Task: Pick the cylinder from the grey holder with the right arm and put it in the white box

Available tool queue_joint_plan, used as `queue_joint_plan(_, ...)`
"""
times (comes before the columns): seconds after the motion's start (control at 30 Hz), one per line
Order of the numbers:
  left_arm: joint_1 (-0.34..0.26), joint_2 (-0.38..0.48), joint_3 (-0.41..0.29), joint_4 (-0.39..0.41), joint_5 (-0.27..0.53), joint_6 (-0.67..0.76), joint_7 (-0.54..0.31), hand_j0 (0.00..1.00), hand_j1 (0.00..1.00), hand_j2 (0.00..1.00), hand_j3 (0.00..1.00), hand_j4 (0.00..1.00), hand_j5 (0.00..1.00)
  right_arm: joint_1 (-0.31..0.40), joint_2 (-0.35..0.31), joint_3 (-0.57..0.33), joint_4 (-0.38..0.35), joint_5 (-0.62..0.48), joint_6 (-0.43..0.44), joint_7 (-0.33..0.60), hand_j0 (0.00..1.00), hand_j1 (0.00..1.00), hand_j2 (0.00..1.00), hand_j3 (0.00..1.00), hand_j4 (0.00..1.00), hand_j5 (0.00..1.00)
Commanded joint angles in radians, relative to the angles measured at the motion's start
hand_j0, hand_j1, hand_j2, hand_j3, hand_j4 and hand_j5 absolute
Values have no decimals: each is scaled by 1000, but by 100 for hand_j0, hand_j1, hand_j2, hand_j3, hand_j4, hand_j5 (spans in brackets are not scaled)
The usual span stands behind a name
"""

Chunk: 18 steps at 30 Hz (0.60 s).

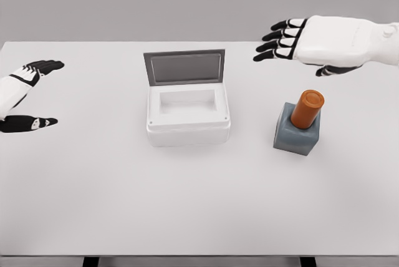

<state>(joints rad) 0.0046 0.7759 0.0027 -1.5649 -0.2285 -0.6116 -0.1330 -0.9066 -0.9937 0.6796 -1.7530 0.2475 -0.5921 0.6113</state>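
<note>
The orange cylinder (307, 109) stands tilted in the grey holder (297, 133), just below the right hand (315, 45), whose fingers (274, 45) are spread, holding nothing.

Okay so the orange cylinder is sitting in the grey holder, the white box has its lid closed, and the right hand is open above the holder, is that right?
Not quite: the lid of the white box is open, standing up at the back, as the head view shows. The rest holds: the orange cylinder sits in the grey holder, and the right hand is open above it.
</note>
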Motion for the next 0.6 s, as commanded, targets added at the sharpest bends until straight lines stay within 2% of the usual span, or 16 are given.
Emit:
queue_joint_plan(0.0,0,-6,0,-14,6,1,0,100,100,100,100,100,100,0,-6,11,0,-4,-14,0,100,100,100,100,100,100)
queue_joint_plan(0.2,0,-6,3,-14,6,1,1,100,100,100,100,100,100,-8,-17,0,-2,-11,-19,0,100,100,100,100,100,100)
queue_joint_plan(0.23,0,-6,3,-14,6,1,1,100,100,100,100,100,100,-11,-37,-5,-2,-17,-19,0,100,100,100,100,100,100)
queue_joint_plan(0.27,2,-6,3,-14,6,1,1,100,100,100,100,100,100,-8,-100,-17,-2,-33,-19,0,100,100,100,100,100,100)
queue_joint_plan(0.33,2,-6,7,-14,6,1,1,100,100,100,100,100,100,2,-123,-17,-2,-198,-19,0,99,99,99,99,99,99)
queue_joint_plan(0.4,2,-6,7,-14,6,1,1,100,100,100,100,100,100,0,-125,-18,-2,-258,-19,0,99,99,99,99,99,99)
queue_joint_plan(0.43,2,-7,8,-14,6,1,1,100,100,100,100,100,100,2,-126,-20,0,-260,-17,0,99,99,99,99,99,99)
queue_joint_plan(0.5,2,-7,8,-14,6,1,1,100,100,100,100,100,100,5,-125,8,-2,-254,49,0,99,99,99,99,99,99)
queue_joint_plan(0.57,2,-7,11,-14,6,1,1,100,100,100,100,100,100,17,-125,47,1,-234,52,0,99,99,99,99,99,99)
